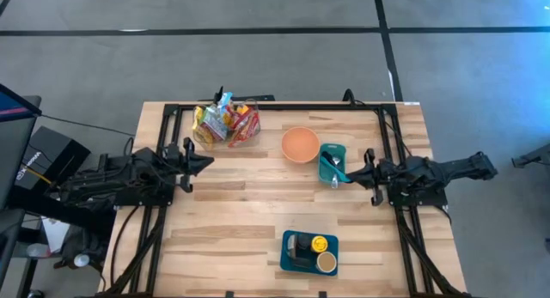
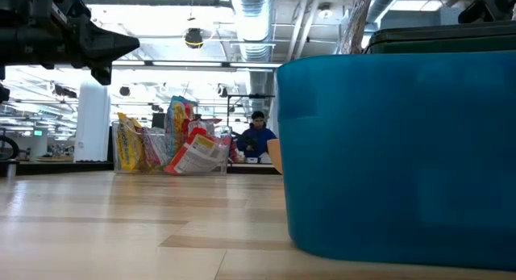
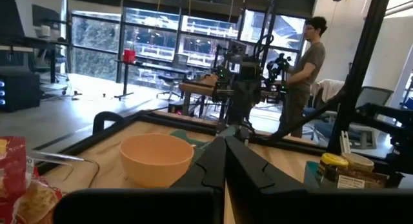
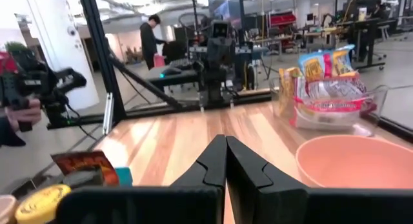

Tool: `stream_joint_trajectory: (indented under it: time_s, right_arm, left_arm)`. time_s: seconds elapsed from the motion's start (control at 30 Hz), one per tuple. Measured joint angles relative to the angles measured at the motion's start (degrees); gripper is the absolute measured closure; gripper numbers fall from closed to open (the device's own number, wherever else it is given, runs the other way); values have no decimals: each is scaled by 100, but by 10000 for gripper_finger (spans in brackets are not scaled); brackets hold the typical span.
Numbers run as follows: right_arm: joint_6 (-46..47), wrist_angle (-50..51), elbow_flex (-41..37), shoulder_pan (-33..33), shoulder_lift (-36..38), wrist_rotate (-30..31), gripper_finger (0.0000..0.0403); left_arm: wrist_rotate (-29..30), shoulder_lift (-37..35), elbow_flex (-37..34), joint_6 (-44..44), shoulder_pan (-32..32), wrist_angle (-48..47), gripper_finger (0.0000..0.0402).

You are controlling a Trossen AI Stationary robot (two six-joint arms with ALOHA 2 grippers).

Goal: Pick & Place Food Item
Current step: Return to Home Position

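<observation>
A clear bin of snack packets (image 1: 226,124) stands at the table's far side, left of centre, also seen in the low view (image 2: 171,144) and the right wrist view (image 4: 330,88). An orange bowl (image 1: 300,144) sits to its right, with a small teal tray (image 1: 333,163) beside it. My left gripper (image 1: 206,160) is shut and holds nothing, raised over the table's left edge and pointing level toward the right; its shut fingers (image 3: 225,161) face the bowl (image 3: 157,158). My right gripper (image 1: 351,173) is shut too, at the right edge, pointing level to the left (image 4: 226,161).
A teal tray (image 1: 309,252) with jars and a yellow-lidded tin sits near the table's front edge; it fills the right of the low view (image 2: 395,151). A black frame (image 1: 275,109) runs around the table. People stand in the room beyond. Bare wood lies in the middle.
</observation>
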State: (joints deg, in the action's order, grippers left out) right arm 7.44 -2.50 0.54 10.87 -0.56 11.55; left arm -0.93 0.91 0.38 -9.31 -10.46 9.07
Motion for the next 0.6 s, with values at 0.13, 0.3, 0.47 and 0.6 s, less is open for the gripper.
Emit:
stream_joint_trajectory:
  time_s: [0.13,0.3,0.47,0.6]
  right_arm:
    - [-37,3,0,0,-96,-11,402]
    - [-37,5,-2,0,-207,7,402]
    - [-36,5,-2,-1,-214,11,402]
    - [-37,7,-2,0,-214,13,402]
  left_arm:
    - [0,0,0,1,-2,-75,401]
    - [0,0,0,0,-1,-49,401]
    - [0,0,0,-1,0,-47,401]
    - [0,0,0,1,1,-45,401]
